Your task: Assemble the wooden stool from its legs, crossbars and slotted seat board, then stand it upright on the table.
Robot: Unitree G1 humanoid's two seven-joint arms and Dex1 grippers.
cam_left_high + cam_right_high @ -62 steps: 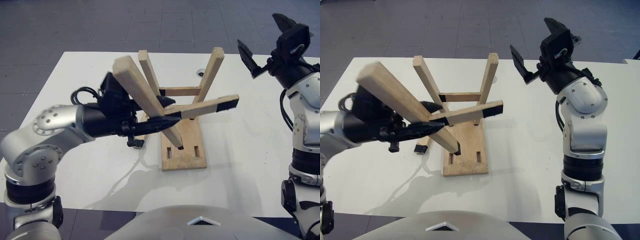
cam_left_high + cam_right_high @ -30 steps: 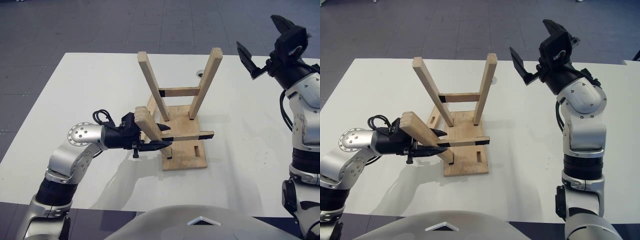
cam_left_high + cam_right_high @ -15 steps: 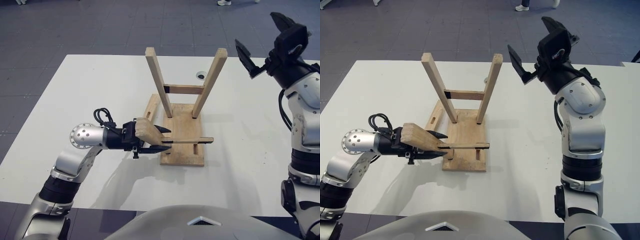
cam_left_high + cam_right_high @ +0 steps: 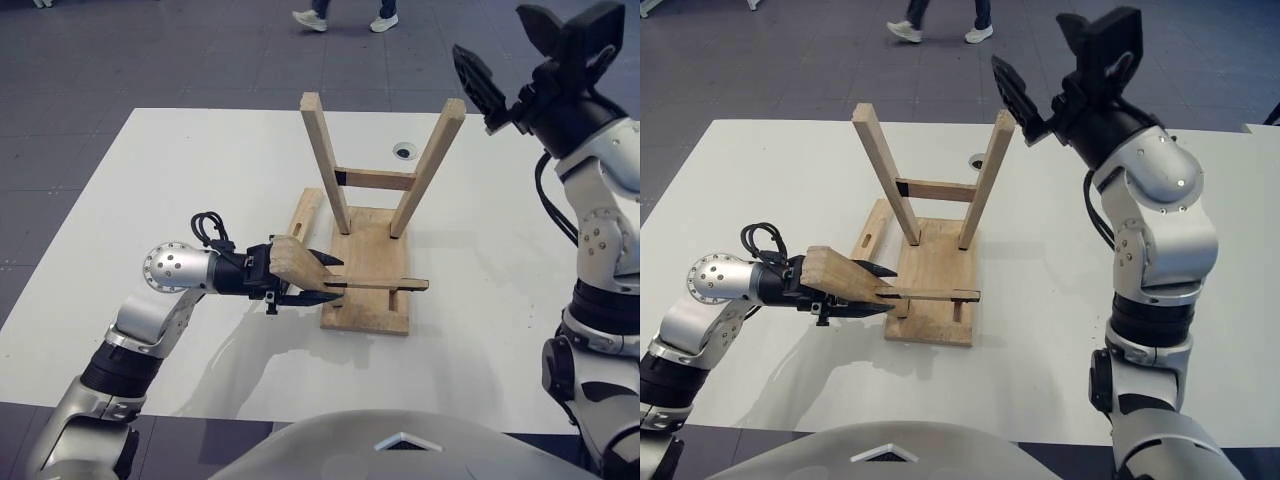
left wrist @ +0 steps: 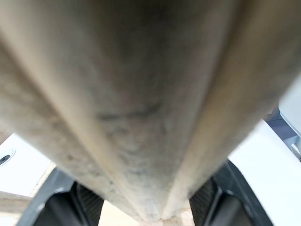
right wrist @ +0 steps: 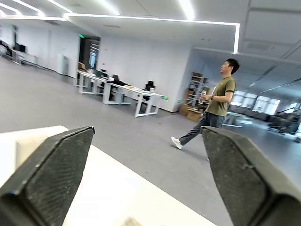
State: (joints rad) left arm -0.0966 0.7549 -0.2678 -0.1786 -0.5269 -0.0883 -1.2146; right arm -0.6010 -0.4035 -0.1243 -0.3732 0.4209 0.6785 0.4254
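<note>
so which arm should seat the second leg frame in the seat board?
Left, likely: the left end effector grips that leg frame at the seat board; the right end effector is open, raised far off.

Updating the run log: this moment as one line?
left gripper: shut on leg with crossbar | position: at seat board near end, seating unclear | far leg frame: standing on board | right gripper: open, raised

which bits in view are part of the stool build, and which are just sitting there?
Job:
- seat board, flat on the table
- two upright legs joined by a crossbar, standing on the board
- leg-and-crossbar piece, held in the left pincer
- loose wooden piece beside the board
- right pincer, open, raised

Just there:
- table
- round hole in the tabletop
</note>
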